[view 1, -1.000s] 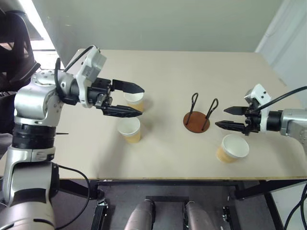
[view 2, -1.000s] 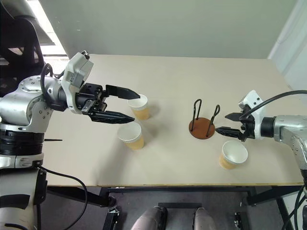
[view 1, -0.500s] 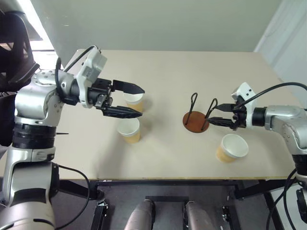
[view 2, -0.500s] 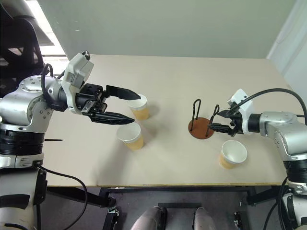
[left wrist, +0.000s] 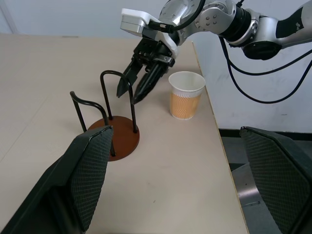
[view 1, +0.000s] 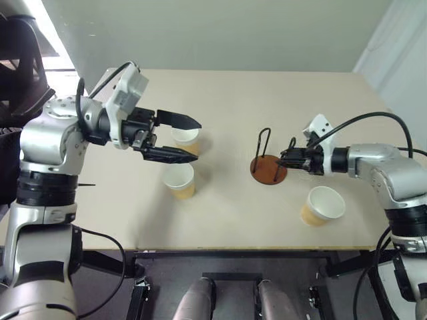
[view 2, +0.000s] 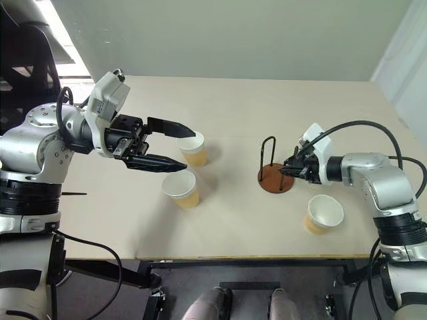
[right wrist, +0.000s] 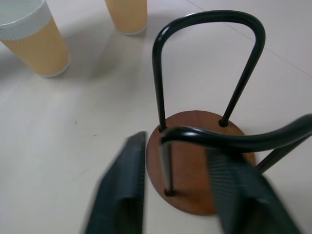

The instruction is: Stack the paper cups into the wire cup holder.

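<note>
Left eye view: beige table point(view 1: 267, 100); wire cup holder point(view 1: 268, 164) right of centre, its nearer loop hidden behind the right gripper point(view 1: 288, 159), fingers narrowed astride that loop; a firm grip cannot be told. Left gripper point(view 1: 189, 139) spread wide above two paper cups point(view 1: 180, 180); third cup point(view 1: 322, 205) near the front edge.

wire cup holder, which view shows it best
The right wrist view: the wire cup holder is close up, both loops and the base clear, one loop between the right gripper fingers. Head views show it small; the left wrist view shows it partly behind a finger.
</note>
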`<state>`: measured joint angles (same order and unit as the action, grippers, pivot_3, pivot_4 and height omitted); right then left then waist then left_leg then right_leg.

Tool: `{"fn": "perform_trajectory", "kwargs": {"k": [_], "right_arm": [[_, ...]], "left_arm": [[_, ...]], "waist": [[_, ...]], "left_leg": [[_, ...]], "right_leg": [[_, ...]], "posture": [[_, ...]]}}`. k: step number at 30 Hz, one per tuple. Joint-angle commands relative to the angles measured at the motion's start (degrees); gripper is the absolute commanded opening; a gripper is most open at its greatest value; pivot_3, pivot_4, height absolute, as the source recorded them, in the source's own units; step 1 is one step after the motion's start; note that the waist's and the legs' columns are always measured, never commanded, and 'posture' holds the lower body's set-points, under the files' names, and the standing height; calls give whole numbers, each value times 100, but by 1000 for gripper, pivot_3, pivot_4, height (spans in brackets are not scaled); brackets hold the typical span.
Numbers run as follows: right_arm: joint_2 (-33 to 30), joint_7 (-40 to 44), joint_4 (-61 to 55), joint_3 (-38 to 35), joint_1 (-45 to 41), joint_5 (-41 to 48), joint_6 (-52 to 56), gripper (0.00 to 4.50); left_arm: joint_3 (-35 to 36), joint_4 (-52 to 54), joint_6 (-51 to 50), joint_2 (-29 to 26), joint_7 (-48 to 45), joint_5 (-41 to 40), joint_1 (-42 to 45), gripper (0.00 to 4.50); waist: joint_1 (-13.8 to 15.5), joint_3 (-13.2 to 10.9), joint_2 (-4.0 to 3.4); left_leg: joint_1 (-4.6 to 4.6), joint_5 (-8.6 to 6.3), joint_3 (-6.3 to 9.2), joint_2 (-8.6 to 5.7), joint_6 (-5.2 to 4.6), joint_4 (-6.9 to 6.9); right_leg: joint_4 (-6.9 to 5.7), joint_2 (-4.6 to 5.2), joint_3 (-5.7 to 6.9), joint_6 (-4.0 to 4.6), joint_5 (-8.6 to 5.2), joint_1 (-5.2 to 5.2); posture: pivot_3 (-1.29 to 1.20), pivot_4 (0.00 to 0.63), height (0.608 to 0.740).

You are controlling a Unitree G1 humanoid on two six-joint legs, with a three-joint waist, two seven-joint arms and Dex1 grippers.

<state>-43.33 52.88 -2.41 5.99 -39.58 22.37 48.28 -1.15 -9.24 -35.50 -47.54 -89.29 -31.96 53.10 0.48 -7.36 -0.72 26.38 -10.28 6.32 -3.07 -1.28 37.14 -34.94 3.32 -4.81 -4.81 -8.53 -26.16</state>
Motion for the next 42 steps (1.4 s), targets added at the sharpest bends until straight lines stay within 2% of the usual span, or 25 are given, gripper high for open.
{"fn": "perform_trajectory", "kwargs": {"k": [1,2,3,11,17,28,42], "right_arm": [[17,-74,-47,-53,-151,-49,52,456],[26,-85,-55,-53,-155,-56,78,129],[41,-106,-59,-54,-160,-63,101,57],[123,-181,-57,-49,-181,-67,130,57],[-89,628,-129,-81,-403,247,-31,57],[-580,1872,-85,500,-484,-153,-965,57],[-204,2088,468,790,-683,-617,-1501,57]], "left_arm": [[90,30,60,-48,6,-4,170,4500],[89,24,61,-49,8,-3,171,4500],[89,16,67,-48,8,2,173,4500],[78,-59,90,-47,-2,22,197,4500],[17,-194,143,-66,-99,85,257,4500],[-55,-381,198,-171,-255,182,402,4500],[-63,-278,86,-333,-236,179,436,4500]], "waist": [[0,0,0],[0,0,0],[0,0,0],[-1,0,0],[-1,0,0],[-5,0,0],[-7,0,0]], "left_leg": [[0,0,0,0,0,0],[0,0,0,0,0,0],[0,0,0,0,0,0],[0,0,0,0,2,0],[4,0,0,0,3,-1],[8,-3,1,2,5,-8],[7,-1,1,4,3,-8]], "right_leg": [[1,0,0,1,0,0],[1,0,0,1,1,0],[0,0,0,1,1,0],[0,0,0,4,2,0],[0,-1,-1,5,2,-5],[1,-1,2,21,-8,-12],[-2,-3,2,24,-7,-12]], "posture": [[0,150,740],[0,150,740],[0,150,740],[0,150,740],[0,150,740],[0,150,740],[0,150,740]]}}
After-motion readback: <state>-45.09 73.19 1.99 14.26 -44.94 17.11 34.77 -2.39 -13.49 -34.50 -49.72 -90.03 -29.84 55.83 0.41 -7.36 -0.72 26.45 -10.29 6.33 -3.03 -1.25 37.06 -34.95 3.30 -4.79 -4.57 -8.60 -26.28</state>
